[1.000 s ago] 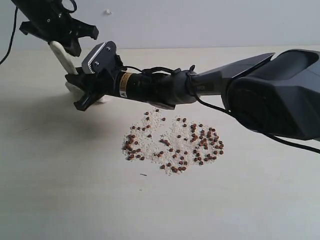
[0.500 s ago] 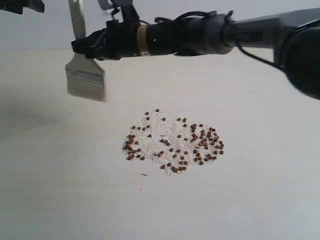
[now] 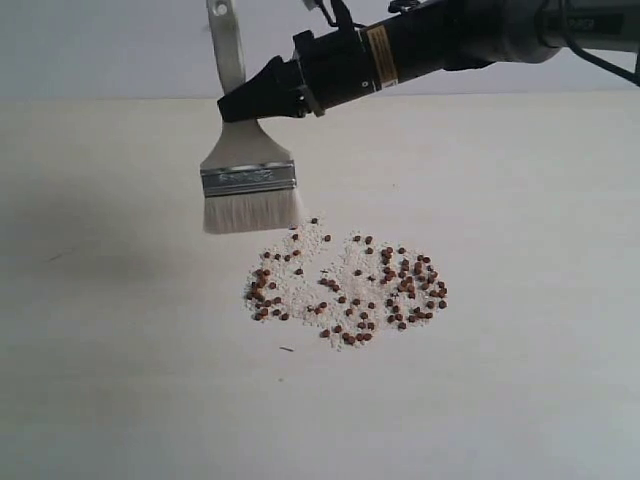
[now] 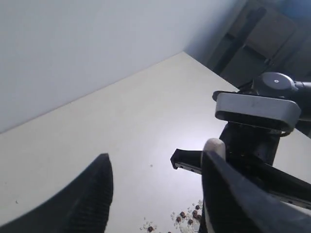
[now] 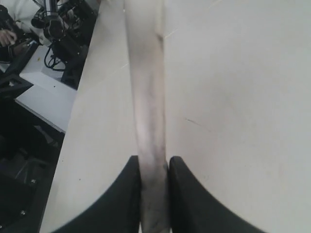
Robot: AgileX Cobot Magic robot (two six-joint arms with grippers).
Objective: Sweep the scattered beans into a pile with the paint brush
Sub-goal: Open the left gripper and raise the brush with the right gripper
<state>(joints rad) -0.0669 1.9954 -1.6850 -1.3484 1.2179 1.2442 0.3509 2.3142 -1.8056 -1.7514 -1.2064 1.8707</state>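
Your right gripper is clamped on the paint brush. In the right wrist view its two dark fingers press against opposite sides of the pale wooden handle, with no gap showing. The brush hangs upright over the worktop, with the hole at the end of the handle uppermost, the silver ferrule below the gripper, and the off-white bristles pointing down. You cannot tell from these views whether the bristle tips touch the surface or stop just above it. The beans lie near the middle of the worktop in a loose, spread-out patch, mixed with whitish grains. They are thicker on the side toward the right edge and thinner toward the left. The bristles sit just beside the corner of that patch nearest the far edge and the left edge, and the closest beans lie right at the tips. Your left gripper does not appear in the exterior view. Its own camera shows the fingers spread wide apart with nothing between them, held above the worktop, and a few beans show on the surface through the gap.
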